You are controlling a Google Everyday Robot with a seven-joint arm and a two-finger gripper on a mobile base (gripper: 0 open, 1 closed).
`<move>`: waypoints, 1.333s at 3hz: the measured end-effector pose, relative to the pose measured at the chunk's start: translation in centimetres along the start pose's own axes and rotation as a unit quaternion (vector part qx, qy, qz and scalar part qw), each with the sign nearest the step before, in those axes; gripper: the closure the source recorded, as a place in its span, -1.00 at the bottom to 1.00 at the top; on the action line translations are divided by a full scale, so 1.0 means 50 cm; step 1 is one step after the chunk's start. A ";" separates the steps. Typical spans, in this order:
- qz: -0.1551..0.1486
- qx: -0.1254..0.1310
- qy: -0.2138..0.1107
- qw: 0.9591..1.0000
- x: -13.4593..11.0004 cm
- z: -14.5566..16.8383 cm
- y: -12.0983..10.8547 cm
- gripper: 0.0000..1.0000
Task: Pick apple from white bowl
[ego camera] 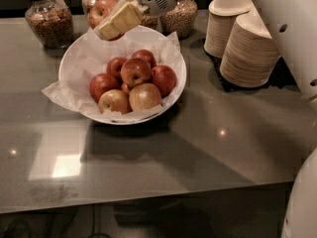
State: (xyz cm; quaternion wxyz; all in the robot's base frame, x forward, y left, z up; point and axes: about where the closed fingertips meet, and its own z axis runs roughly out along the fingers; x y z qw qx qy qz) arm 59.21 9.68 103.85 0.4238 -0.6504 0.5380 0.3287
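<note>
Camera view: claw (113, 20) far left, above far rim of white bowl (181, 73), clamped on apple (101, 10). Apple hangs clear of bowl and other apples (134, 72) heaped inside. Bowl sits on bench (208, 152). Judged: pick essentially done; only secure hold left.
</note>
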 end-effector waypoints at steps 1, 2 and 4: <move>0.009 -0.030 0.020 0.999 0.037 -0.069 0.061 1.00; 0.006 -0.047 0.043 0.998 0.063 -0.120 0.139 1.00; 0.002 -0.064 0.051 0.997 0.103 -0.138 0.224 1.00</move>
